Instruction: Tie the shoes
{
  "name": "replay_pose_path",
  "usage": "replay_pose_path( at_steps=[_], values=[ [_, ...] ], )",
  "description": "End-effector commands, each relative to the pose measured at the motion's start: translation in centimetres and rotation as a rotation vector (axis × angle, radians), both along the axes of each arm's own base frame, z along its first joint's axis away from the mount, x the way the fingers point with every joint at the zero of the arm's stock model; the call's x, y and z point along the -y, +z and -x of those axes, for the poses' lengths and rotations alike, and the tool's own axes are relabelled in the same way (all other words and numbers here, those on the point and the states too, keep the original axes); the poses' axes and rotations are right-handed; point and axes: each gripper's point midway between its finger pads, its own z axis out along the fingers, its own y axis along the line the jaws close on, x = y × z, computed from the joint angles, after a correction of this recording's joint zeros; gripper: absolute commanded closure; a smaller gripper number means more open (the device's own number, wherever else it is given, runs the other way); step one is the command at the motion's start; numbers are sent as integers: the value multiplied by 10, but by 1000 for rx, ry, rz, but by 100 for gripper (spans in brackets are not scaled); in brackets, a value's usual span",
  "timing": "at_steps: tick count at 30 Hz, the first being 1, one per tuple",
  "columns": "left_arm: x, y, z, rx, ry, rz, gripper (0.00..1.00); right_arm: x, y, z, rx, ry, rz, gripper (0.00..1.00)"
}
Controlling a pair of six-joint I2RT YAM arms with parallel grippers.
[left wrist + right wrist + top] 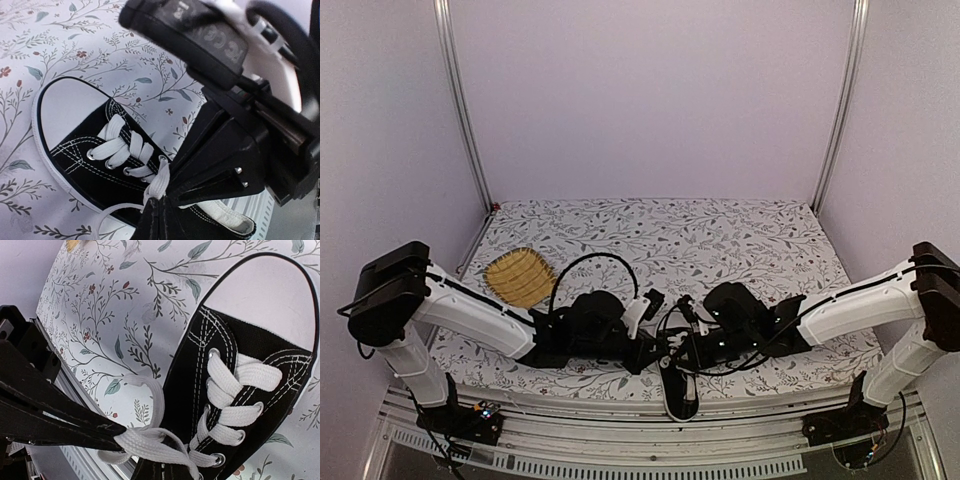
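Note:
A small black sneaker (680,388) with white laces and a white toe cap lies at the table's near edge, between both grippers. In the left wrist view the shoe (75,145) points its toe up-left. My left gripper (161,201) is shut on a white lace strand (159,181) coming from the top eyelet. In the right wrist view the shoe (240,340) points up-right. My right gripper (116,436) is shut on another flat lace strand (155,446) beside the shoe's throat, with a loose lace loop (159,399) lying on the cloth. Both grippers (660,358) (684,350) meet over the shoe.
A yellow woven ribbed mat (520,277) lies at the left of the floral tablecloth (720,240). The table's metal front rail (650,440) runs just under the shoe's heel. The right arm's body (230,145) fills the right half of the left wrist view.

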Motion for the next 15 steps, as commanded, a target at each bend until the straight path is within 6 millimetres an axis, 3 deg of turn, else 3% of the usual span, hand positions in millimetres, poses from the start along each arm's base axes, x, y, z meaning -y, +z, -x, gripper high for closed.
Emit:
replay_pose_path(
  at_steps=[1, 15],
  values=[
    [3, 13, 7, 11, -22, 50, 100, -1, -3, -9, -3, -61, 13, 98],
    [16, -9, 24, -41, -113, 19, 100, 5, 0, -11, -12, -122, -5, 98]
  ],
)
